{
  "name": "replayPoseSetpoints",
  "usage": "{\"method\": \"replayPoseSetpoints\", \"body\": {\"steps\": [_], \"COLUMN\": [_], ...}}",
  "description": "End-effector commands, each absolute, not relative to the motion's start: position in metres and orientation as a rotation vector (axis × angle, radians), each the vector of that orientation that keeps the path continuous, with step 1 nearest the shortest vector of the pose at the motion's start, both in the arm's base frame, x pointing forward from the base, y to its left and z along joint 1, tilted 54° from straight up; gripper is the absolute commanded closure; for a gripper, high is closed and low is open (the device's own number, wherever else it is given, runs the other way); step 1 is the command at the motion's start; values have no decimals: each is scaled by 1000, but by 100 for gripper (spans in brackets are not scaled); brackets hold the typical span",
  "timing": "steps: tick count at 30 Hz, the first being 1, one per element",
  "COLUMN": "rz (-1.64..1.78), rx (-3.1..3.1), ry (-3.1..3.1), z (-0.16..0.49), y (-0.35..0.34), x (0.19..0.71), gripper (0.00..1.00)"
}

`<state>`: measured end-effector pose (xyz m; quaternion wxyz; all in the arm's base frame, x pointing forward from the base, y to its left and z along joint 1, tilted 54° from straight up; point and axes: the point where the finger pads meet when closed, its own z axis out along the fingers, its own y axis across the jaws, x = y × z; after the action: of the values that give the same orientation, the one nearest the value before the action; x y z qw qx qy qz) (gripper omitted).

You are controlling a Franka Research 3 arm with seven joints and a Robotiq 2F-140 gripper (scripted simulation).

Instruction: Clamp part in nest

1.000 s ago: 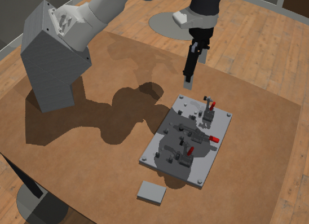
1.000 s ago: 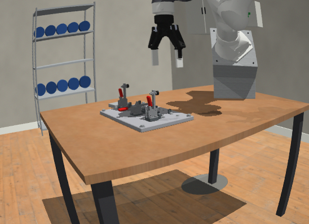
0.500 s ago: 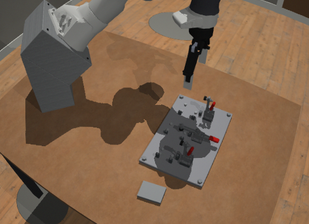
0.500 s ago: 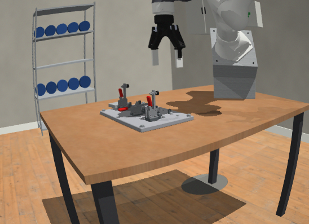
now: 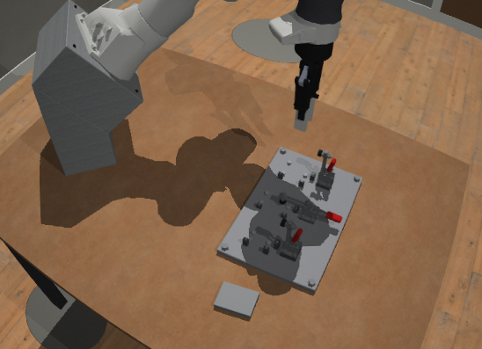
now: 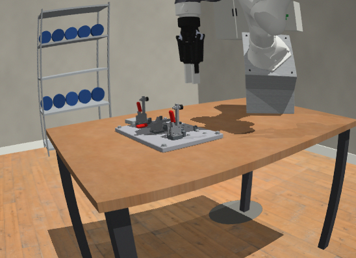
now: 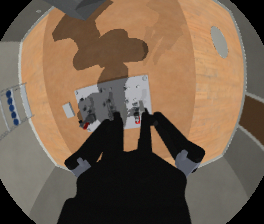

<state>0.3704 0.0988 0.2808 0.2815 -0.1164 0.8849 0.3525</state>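
The part (image 5: 237, 300) (image 6: 130, 121) (image 7: 69, 110), a flat grey block, lies on the table beside the short edge of the fixture plate (image 5: 323, 261) (image 6: 195, 141) (image 7: 131, 85). The near clamp (image 5: 290, 247) has its bar and red handle raised. The middle clamp (image 5: 308, 211) has its bar down and its red handle (image 5: 334, 216) lying low; whether it is locked cannot be told. The far clamp (image 5: 325, 178) (image 6: 175, 130) stands open, bar upright. My gripper (image 5: 305, 119) (image 6: 191, 77) (image 7: 133, 107) hangs high above the far end of the plate, fingers narrowly apart, nothing between them.
The robot's base (image 5: 83, 119) (image 6: 270, 91) stands on the table (image 5: 387, 268) (image 6: 130, 172). Bolt heads stand at the plate's corners, and small dark blocks and pads stand up in the nests. The arm's shadow darkens much of the plate. A shelf (image 6: 75, 71) is in the background.
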Motion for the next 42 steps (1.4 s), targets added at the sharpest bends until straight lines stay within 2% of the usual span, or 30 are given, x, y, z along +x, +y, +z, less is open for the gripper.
{"method": "replayPoseSetpoints", "body": {"steps": [1, 20, 21, 42], "rz": [948, 948, 948, 948], "rx": [-302, -302, -302, -302], "ry": [2371, 2371, 2371, 2371], "z": [281, 281, 281, 281], "y": [99, 99, 99, 99], "x": [371, 371, 371, 371], "gripper": [100, 100, 72, 72]}}
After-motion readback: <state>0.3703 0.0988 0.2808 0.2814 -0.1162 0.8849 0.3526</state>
